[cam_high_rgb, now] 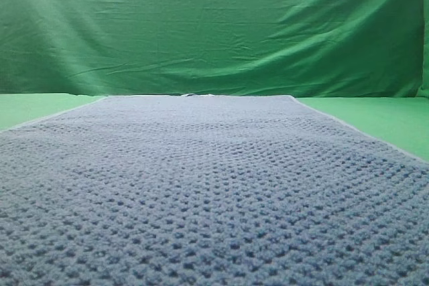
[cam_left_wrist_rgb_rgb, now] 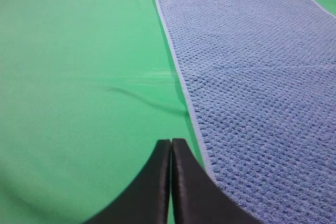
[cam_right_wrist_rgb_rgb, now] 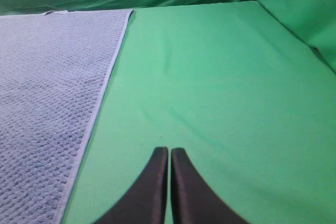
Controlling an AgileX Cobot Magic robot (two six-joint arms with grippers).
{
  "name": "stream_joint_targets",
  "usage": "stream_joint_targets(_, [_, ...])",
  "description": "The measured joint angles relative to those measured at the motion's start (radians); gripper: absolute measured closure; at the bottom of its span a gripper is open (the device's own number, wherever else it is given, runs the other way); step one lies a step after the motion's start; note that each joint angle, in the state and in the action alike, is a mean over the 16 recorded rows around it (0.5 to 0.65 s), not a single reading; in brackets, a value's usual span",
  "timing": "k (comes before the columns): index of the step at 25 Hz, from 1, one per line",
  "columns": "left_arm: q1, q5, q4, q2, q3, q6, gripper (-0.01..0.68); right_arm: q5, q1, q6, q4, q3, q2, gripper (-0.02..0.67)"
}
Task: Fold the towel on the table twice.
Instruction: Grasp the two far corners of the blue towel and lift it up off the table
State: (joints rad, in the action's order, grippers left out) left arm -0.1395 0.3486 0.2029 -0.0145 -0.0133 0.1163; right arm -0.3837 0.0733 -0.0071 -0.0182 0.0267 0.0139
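Observation:
The blue-grey waffle-weave towel (cam_high_rgb: 214,185) lies flat and unfolded on the green table (cam_high_rgb: 375,115), filling most of the exterior high view. Neither gripper shows in that view. In the left wrist view the towel (cam_left_wrist_rgb_rgb: 257,87) spreads to the right, its pale hem running diagonally. My left gripper (cam_left_wrist_rgb_rgb: 171,142) is shut and empty, hovering over bare table just left of the hem near the towel's near corner. In the right wrist view the towel (cam_right_wrist_rgb_rgb: 47,93) lies to the left. My right gripper (cam_right_wrist_rgb_rgb: 169,150) is shut and empty over bare table (cam_right_wrist_rgb_rgb: 220,87), well right of the hem.
A wrinkled green backdrop cloth (cam_high_rgb: 214,25) hangs upright behind the table. A shallow crease (cam_left_wrist_rgb_rgb: 142,98) in the table cover runs towards the towel's left hem. A raised green fold (cam_right_wrist_rgb_rgb: 304,9) rises at the right rear. Bare table (cam_left_wrist_rgb_rgb: 79,77) lies on both sides of the towel.

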Motion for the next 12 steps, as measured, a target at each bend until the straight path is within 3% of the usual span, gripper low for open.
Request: stream_joint_targets(12, [0.000, 0.000, 0.000, 0.000, 0.000, 0.000, 0.673, 0.000, 0.000, 0.000, 0.000, 0.000, 0.000, 0.649])
